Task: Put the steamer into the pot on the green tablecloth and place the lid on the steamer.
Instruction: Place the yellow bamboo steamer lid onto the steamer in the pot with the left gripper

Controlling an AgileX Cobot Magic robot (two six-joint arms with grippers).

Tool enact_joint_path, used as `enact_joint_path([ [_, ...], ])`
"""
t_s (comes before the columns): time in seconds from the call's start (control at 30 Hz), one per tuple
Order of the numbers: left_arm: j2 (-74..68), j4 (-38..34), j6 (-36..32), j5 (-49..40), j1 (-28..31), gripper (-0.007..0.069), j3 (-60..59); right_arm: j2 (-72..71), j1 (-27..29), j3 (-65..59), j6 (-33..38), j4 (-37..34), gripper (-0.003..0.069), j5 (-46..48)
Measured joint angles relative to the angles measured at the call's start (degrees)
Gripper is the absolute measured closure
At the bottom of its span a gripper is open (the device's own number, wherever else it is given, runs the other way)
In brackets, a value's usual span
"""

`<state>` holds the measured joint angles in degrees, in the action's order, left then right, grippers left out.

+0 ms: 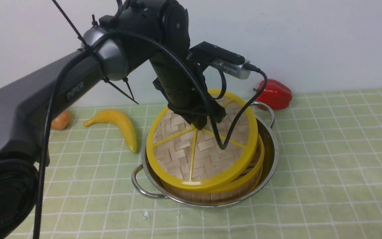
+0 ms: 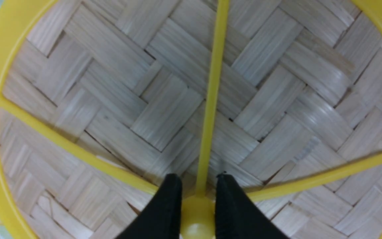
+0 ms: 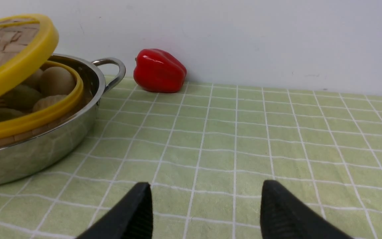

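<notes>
One pot (image 1: 272, 151) (image 3: 45, 149) stands on the green cloth (image 1: 327, 149) (image 3: 244, 132) that covers the bench, with one steamer (image 1: 211, 196) (image 3: 28, 123) inside it and one lid (image 1: 177, 149) (image 2: 111, 99) (image 3: 15, 43) above the steamer. Also on the cloth are one banana (image 1: 121, 124), one red pepper (image 1: 274, 94) (image 3: 159, 70) and one orange thing (image 1: 61, 120) half hidden behind the left arm. The left arm reaches forward from the robot's left, bends at the elbow and points its wrist steeply down over the pot. The left tool (image 1: 197, 124) (image 2: 197, 179) pinches the lid's centre hub, with one finger on each side of a spoke. The lid lies directly under this tool and is tilted, so the edge toward the pepper is raised clear of the steamer's rim. Through that gap brown and green things show in the steamer; how many there are cannot be told. Whether the lid's low edge touches the rim cannot be told. The banana lies on the left tool's left, and the pepper lies beyond it by the wall. The right tool (image 3: 206, 196) is held well above bare cloth, its fingers spread with nothing between them. The pot is ahead of it and off to one side, and the pepper is farther ahead.
</notes>
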<state>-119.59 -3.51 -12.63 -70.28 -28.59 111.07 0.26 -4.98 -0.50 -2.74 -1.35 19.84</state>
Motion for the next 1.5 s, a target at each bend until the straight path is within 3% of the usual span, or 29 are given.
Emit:
enact_joint_path([
  [1.5,-0.3,-2.0,-4.1,3.0,0.0,0.0501,0.1,0.0,0.0,0.0,0.0,0.0,0.0221,0.0],
])
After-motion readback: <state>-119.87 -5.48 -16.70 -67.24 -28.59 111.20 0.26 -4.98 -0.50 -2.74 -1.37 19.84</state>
